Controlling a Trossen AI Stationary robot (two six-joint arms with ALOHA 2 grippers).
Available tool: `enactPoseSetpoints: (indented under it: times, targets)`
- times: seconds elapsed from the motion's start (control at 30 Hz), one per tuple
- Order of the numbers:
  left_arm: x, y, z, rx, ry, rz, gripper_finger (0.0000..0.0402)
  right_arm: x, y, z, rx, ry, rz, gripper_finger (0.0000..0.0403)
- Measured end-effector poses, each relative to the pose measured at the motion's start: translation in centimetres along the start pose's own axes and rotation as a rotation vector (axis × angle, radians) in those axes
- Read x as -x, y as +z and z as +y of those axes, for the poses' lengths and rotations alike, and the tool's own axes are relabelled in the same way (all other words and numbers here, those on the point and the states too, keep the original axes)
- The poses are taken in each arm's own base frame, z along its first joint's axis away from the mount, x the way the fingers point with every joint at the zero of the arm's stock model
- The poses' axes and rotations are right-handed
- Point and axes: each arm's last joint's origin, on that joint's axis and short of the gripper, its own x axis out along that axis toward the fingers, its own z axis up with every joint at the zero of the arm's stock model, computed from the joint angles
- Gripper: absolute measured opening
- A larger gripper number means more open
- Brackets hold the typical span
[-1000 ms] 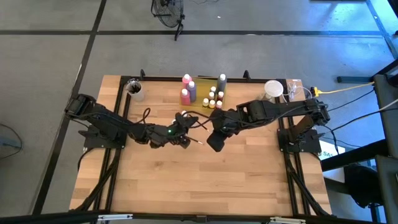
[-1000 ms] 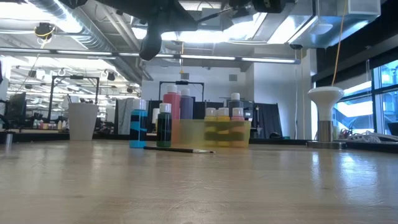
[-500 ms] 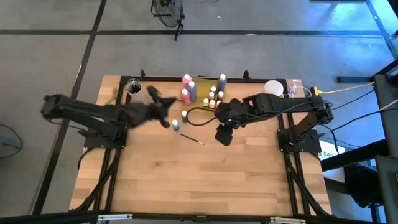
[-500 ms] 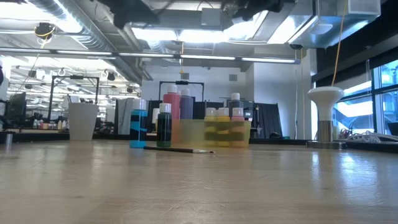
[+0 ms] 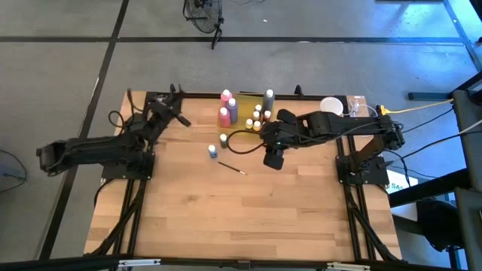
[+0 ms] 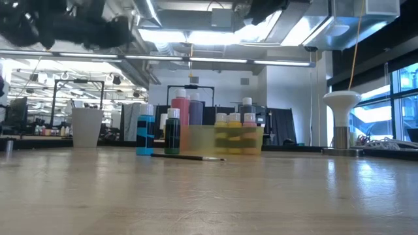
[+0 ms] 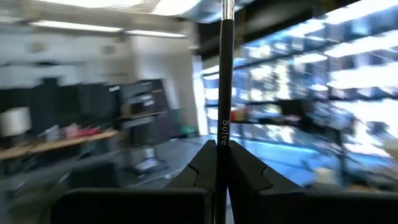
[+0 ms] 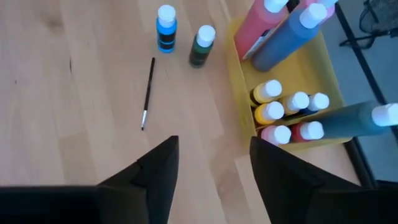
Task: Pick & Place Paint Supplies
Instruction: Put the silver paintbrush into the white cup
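Working out from the yellow tray (image 5: 245,113): my left hand (image 5: 167,105) is raised well to its left, clamped on a dark brush (image 7: 224,93). A blue bottle (image 5: 213,151), green bottle (image 5: 224,140) and loose brush (image 5: 232,168) lie on the surface just before it. My right hand (image 8: 211,163) hovers beside it, spread and empty.

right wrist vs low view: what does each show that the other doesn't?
Only right wrist: the right gripper, open above the table, looking down on the bottle caps inside the yellow tray.
Only low: the pale cup to one side and the room behind the table.
Both: blue bottle, green bottle, and the loose brush lying on the wood.
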Motion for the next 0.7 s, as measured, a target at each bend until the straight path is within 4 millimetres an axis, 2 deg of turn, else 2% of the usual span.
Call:
enactPoseSetpoints:
  times: [0.27, 0.7]
  targets:
    - [1.6, -3.9, 2.7, 0.137, 0.382, 0.027, 0.0012, 0.1, -0.3, -0.2, 0.081, -0.007, 0.028, 0.0193]
    - [1.6, -6.7, 2.9, 0.089, 0.601, 0.18, 0.0012, 0.9, -0.6, -1.3, 0.112, -0.017, 0.029, 0.0193]
